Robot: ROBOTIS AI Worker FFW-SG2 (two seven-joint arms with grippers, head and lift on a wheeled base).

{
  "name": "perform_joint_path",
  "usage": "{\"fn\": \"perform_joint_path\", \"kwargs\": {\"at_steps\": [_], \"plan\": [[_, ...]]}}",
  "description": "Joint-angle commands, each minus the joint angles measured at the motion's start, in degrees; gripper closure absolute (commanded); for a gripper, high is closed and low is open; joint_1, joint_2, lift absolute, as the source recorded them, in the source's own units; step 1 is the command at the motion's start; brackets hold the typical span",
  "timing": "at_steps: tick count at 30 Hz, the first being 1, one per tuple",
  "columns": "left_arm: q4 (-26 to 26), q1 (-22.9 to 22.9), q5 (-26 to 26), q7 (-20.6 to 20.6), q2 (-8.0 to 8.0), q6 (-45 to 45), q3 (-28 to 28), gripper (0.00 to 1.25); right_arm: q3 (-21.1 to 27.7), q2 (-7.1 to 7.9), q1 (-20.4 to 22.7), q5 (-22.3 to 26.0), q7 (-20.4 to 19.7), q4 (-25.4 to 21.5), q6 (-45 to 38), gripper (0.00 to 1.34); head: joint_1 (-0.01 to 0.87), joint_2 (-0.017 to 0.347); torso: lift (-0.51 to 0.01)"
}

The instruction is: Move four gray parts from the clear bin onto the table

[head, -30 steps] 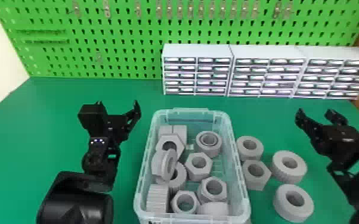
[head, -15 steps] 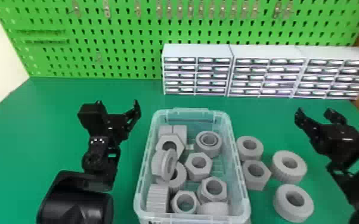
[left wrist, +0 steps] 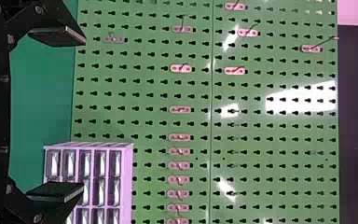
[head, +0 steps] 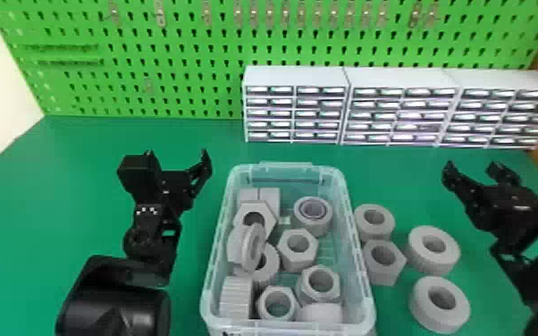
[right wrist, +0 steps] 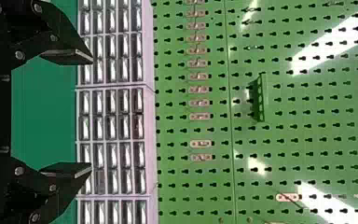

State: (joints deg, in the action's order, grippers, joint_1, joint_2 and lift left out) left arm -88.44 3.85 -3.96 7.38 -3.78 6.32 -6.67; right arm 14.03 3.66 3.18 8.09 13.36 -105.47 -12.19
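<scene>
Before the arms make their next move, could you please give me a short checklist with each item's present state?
1. Four gray parts on the table: ok, all to the right of the clear bin.
2. Left gripper open and empty: ok.
3. Right gripper open and empty: ok.
4. Clear bin upright: ok.
5. Gap between the bin wall and the nearest two parts: cannot tell.

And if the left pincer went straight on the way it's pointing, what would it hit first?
Probably the green pegboard, ahead of the left pincer. The drawer cabinet seems just to the robot's right of that line, though depth is hard to judge.
</scene>
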Motion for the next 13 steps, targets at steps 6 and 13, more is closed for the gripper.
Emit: {"fn": "perform_joint_path", "kwargs": {"at_steps": [6, 13], "plan": [[0.02, 0.01, -0.26, 0.01, 0.0, -0.17, -0.09, 0.18, -0.32, 0.03, -0.1, -0.18, 0.0, 0.0, 0.15, 0.45, 0.693, 0.072, -0.052], [0.02, 0.19, -0.26, 0.01, 0.09, -0.26, -0.01, 0.18, -0.32, 0.21, -0.54, -0.35, 0.0, 0.0, 0.15, 0.45, 0.693, 0.072, -0.052]]}}
